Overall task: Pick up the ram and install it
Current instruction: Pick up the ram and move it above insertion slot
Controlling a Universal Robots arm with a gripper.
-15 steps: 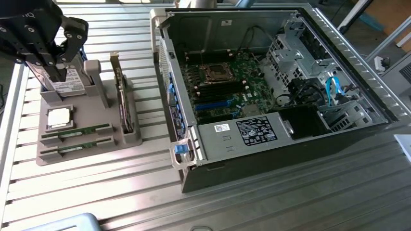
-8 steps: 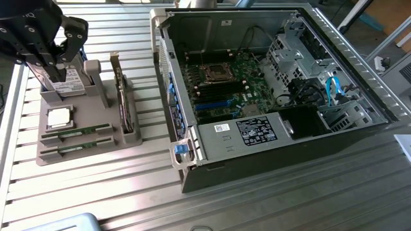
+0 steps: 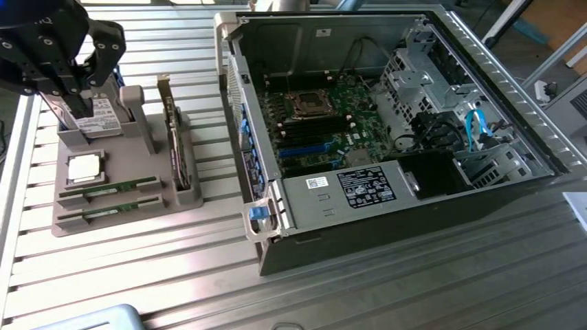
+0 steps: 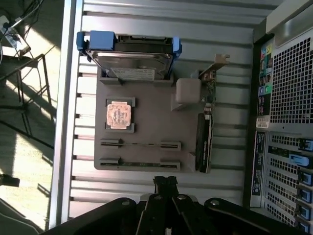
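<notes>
Approach, I judge: my closed, empty pincer hovers, the ram at its exterior-view six o'clock; grasping needs opened jaws.

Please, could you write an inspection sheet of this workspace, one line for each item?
Surface: slatted grey metal table, bearing a grey plastic parts holder and an open black computer case.
Job's things: one long thin green ram stick and a second ram stick beside it at the holder's edge; both in slots, untouched.
Clutter: square silver processor chip, silver hard drive in blue bracket, upright dark expansion card, all on the holder.
Grippers: black gripper, jaws shut, empty, near the holder.
Cables: blue cable inside the case.
Surroundings: sunlit floor beside the table.
</notes>
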